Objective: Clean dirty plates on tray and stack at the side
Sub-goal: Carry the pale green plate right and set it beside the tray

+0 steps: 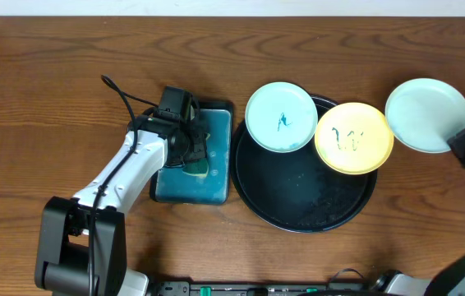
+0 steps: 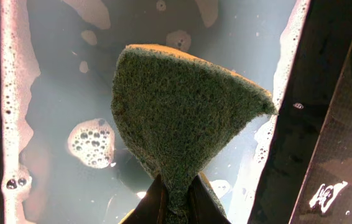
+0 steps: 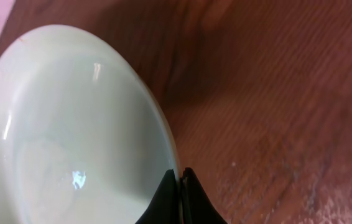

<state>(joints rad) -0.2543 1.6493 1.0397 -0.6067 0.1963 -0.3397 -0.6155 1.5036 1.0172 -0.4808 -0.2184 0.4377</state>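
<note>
While two scribbled plates [image 1: 281, 117] [image 1: 353, 138] touch the tray [image 1: 298, 205], one plain plate [image 1: 427, 113] is apart.

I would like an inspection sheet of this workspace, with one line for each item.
Surface: wood-grain table.
Job's things: black tray; scribbled mint plate over its left rim; scribbled yellow plate over its right rim; plain mint plate off the tray, to the right.
Clutter: teal sponge tray with foamy water.
Grippers: left gripper shut on the sponge; right gripper shut on the plain mint plate's rim.
Cables: black cable by the left arm.
Surroundings: pale wall at the far edge.
</note>
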